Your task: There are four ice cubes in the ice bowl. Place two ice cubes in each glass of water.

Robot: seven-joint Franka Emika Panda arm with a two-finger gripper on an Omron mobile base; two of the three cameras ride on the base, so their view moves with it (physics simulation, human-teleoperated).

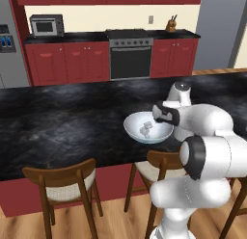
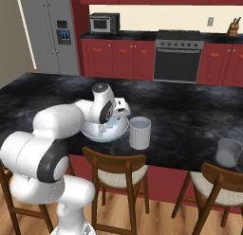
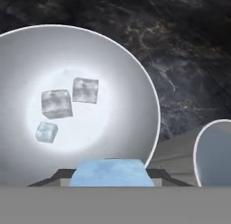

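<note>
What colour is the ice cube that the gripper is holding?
Light blue; the ice cube held in the gripper shows best in the hand view.

A black marbled tabletop stretches before me, three wooden stools with pale cushions tucked under its near edge: one to the left, one nearer the middle and one at the right. Across the kitchen, red cabinets line the back wall beneath a dark counter. A black oven sits between them. A microwave rests on that counter, and what looks like a knife block stands farther right. A steel refrigerator rises at the left. Wood flooring runs below.
</note>
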